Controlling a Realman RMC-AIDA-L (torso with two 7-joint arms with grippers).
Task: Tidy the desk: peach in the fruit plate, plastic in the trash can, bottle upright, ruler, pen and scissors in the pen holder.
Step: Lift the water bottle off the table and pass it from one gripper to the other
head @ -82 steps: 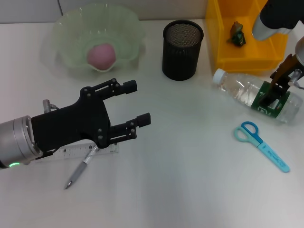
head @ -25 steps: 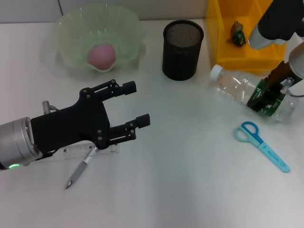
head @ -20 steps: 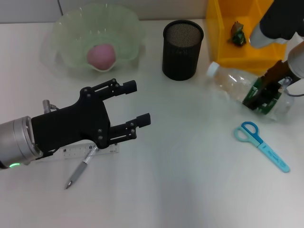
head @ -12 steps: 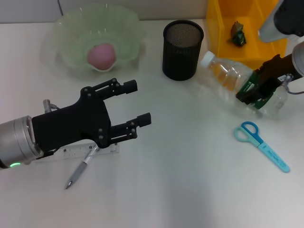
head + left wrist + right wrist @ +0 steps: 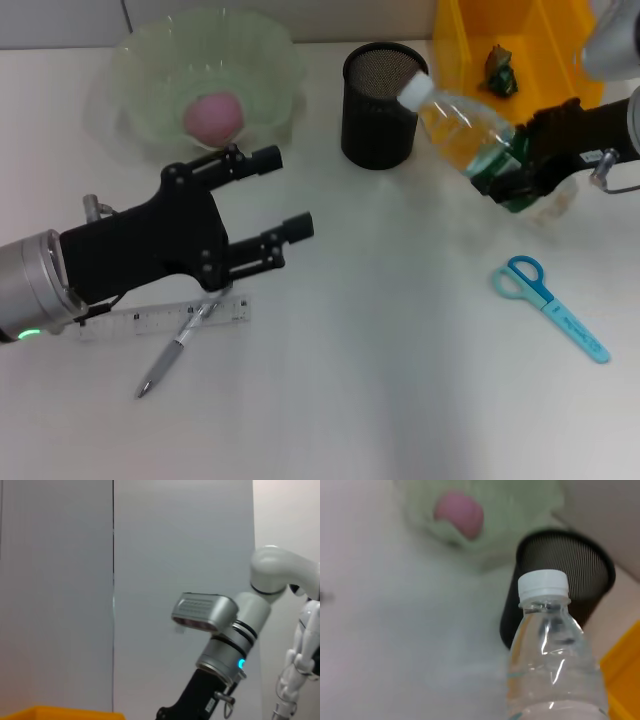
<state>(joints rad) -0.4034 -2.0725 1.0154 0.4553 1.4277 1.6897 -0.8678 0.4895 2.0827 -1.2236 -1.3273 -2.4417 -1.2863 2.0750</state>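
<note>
- Bottle (image 5: 468,125): a clear plastic drinks bottle with a white cap and green label, held tilted above the desk at the far right, cap pointing up and toward the black mesh pen holder (image 5: 383,104), base lower near the right arm.
- Right gripper (image 5: 512,170) is clamped around the bottle's lower body at the green label; its black fingers wrap the label band.
- Handling, as a judgement: it looks nearly empty, so light. Thin walls would dent under a hard squeeze and smooth plastic could slip. The labelled middle is the firmest, least slippery place to hold.
- In the right wrist view the cap (image 5: 543,587) sits close in front of the pen holder's rim.
- Room to move: the cap is near the pen holder and the bottle overlaps the yellow trash can (image 5: 468,70) behind it. Open desk (image 5: 400,330) lies toward the robot, between the pen holder and the blue scissors (image 5: 550,305); that looks the safest spot to stand the bottle.
- Left gripper (image 5: 275,195) hovers with fingers spread, holding nothing, over the left of the desk, just above the ruler (image 5: 165,320) and pen (image 5: 180,345).
- Peach (image 5: 213,116) already sits in the pale green fruit plate (image 5: 140,60) at the far left.
</note>
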